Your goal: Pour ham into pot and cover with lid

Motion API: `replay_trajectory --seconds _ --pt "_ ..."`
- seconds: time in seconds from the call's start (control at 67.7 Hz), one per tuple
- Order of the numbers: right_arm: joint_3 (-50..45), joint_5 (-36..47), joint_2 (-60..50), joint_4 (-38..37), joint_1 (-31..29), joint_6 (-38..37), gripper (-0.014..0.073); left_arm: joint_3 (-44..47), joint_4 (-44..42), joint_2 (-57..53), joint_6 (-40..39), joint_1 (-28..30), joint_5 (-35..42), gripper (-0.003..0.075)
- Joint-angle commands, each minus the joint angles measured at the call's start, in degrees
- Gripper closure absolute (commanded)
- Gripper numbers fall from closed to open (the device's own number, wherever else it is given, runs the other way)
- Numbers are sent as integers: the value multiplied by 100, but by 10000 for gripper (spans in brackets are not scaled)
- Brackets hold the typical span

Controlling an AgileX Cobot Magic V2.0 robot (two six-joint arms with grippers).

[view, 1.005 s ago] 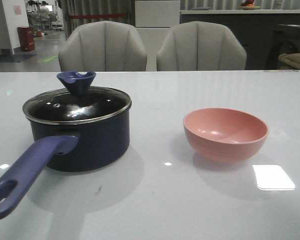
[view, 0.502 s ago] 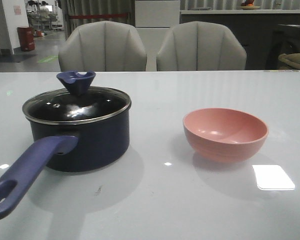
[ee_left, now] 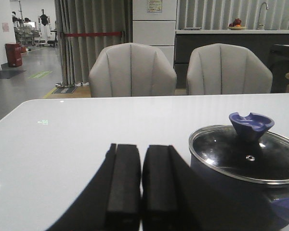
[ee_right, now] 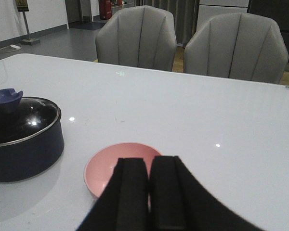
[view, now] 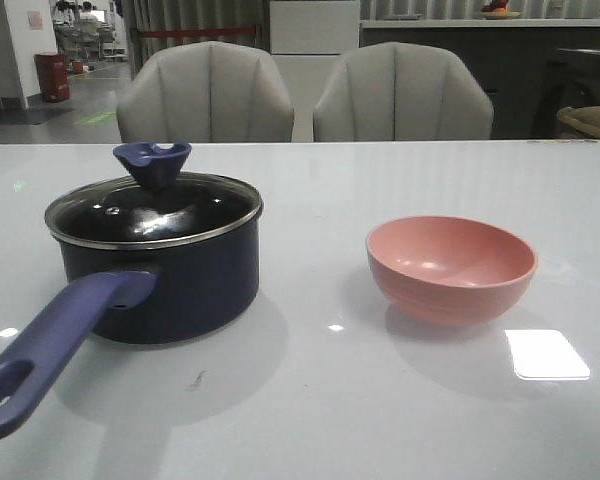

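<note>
Both grippers, left gripper (ee_left: 141, 180) and right gripper (ee_right: 149, 190), are being held clenched and empty. With the lid (view: 155, 208) sitting on the pot (view: 160, 275) and the bowl (view: 450, 265) looking empty, the task is being judged complete; ham is not seen.

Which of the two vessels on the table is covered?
The pot, on the robot's left: the glass lid sits on its rim. The pink bowl on the right is open-topped and looks empty.
</note>
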State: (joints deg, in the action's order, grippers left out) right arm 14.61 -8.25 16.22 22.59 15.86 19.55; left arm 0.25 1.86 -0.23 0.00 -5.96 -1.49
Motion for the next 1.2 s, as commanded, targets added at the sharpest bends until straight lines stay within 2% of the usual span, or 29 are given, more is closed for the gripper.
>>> replay_trajectory --seconds 0.0,0.532,0.62,0.724,0.827,0.96,1.182 --pt "171 404 41 29 -8 2 424 121 -4 -119 -85 5 446 608" --pt "91 434 41 10 -8 11 424 121 -4 -119 -85 5 446 608" --pt "-28 678 -33 -480 -99 0 424 121 -4 -119 -85 5 446 608" --pt "-299 1032 -302 -1182 -473 -471 424 121 -4 -107 -85 5 446 608" --pt "-542 1011 -615 -1673 -894 -940 424 121 -4 -107 -85 5 446 608" --pt "-865 954 -979 -1732 -1241 -1159 424 121 -4 -107 -85 5 446 608" --pt "-1445 931 -1546 -1732 -1155 -1591 424 121 -4 -107 -85 5 446 608"
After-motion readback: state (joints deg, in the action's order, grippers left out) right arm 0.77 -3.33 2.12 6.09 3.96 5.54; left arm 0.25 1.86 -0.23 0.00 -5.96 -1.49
